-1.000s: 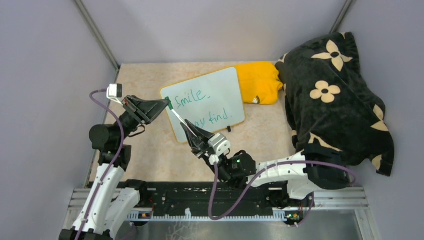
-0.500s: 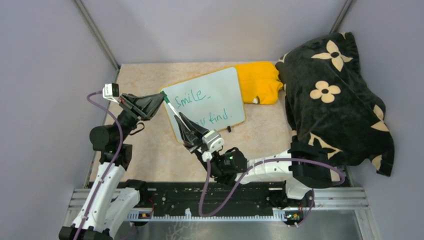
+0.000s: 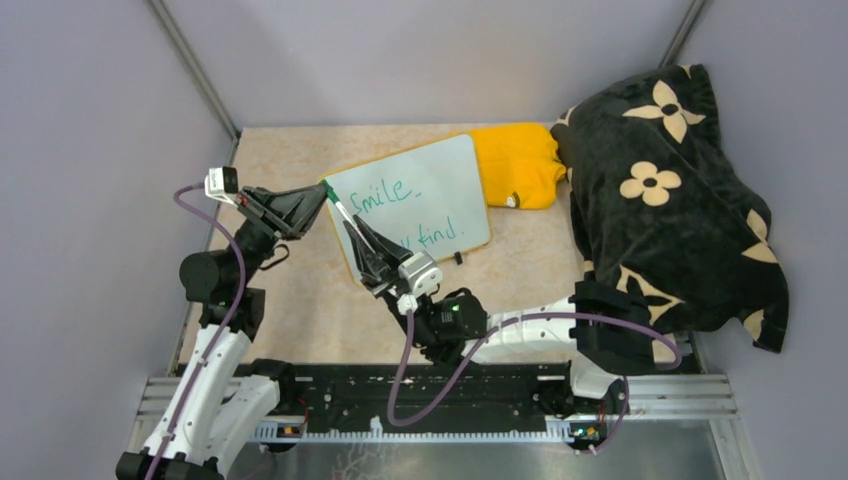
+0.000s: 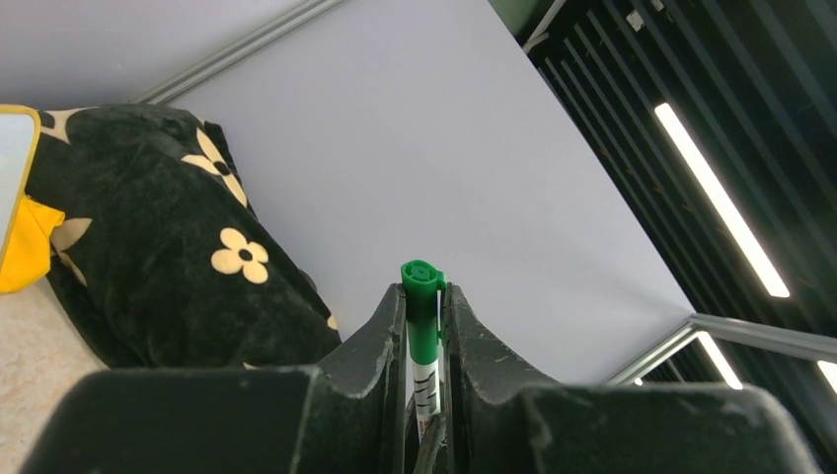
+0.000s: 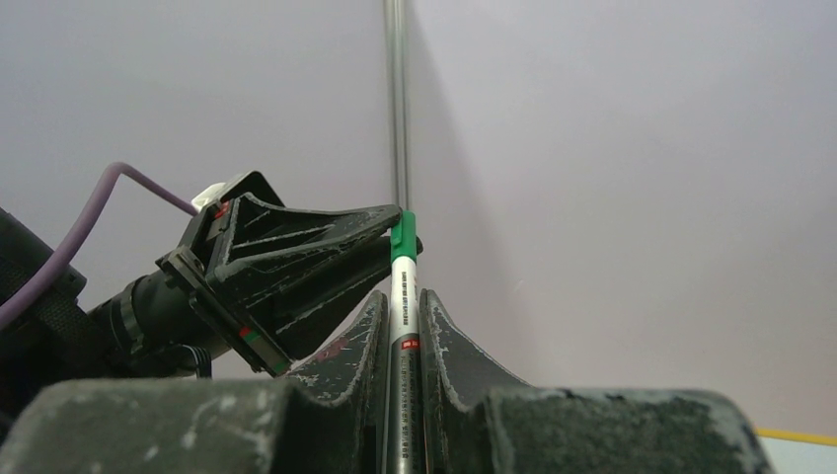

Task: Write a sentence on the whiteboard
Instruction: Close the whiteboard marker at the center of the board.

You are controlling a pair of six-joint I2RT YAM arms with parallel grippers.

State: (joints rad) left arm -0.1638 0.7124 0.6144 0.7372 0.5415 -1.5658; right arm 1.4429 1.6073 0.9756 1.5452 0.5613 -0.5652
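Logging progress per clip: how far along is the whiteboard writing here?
Done: the sentence, two green lines, is on the whiteboard. In hand: the left gripper pinches the cap end of the marker, the right gripper its barrel, by the board's left corner. Left, probably: finish capping and put the marker down.
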